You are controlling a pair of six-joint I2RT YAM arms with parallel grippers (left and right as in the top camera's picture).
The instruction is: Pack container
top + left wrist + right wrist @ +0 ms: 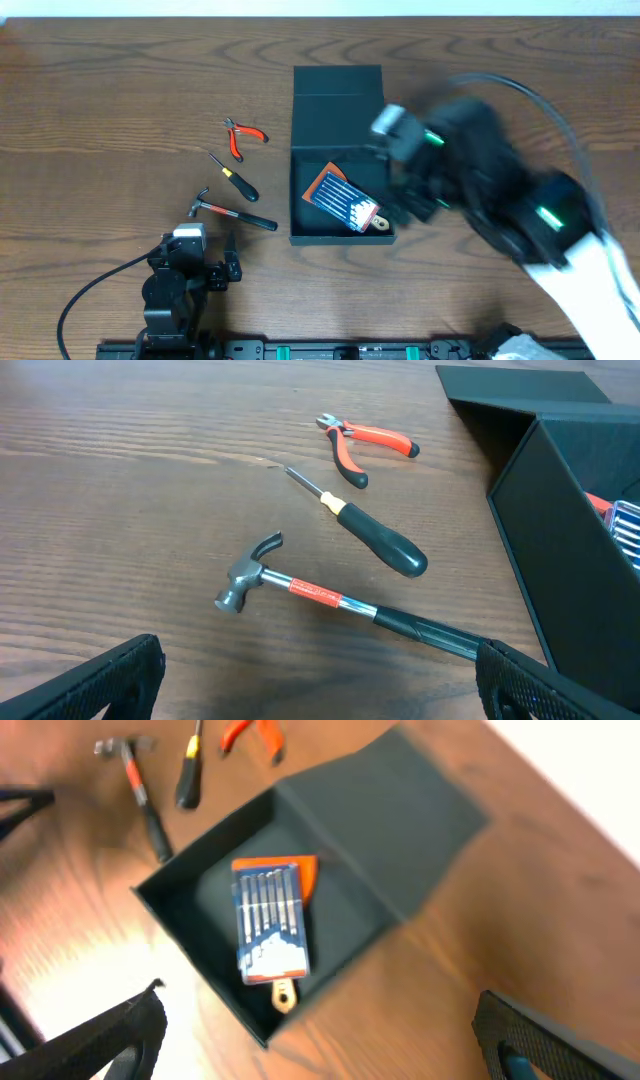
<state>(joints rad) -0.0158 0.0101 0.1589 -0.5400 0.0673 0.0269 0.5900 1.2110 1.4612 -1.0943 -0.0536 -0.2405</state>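
Packing in hand: container [335,115] open on the worktop [100,120], blue packet [345,200] inside; hammer [235,213], screwdriver [235,180] and pliers [240,135] lie outside, left of it.
Next move, in my judgement: lower my left hand [318,660] onto the hammer. Left hand and right hand [318,1005] both stand fully open, holding nothing.

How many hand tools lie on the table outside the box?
3, all left of the box: pliers farthest back, screwdriver in the middle, hammer nearest. The right arm may hide more.
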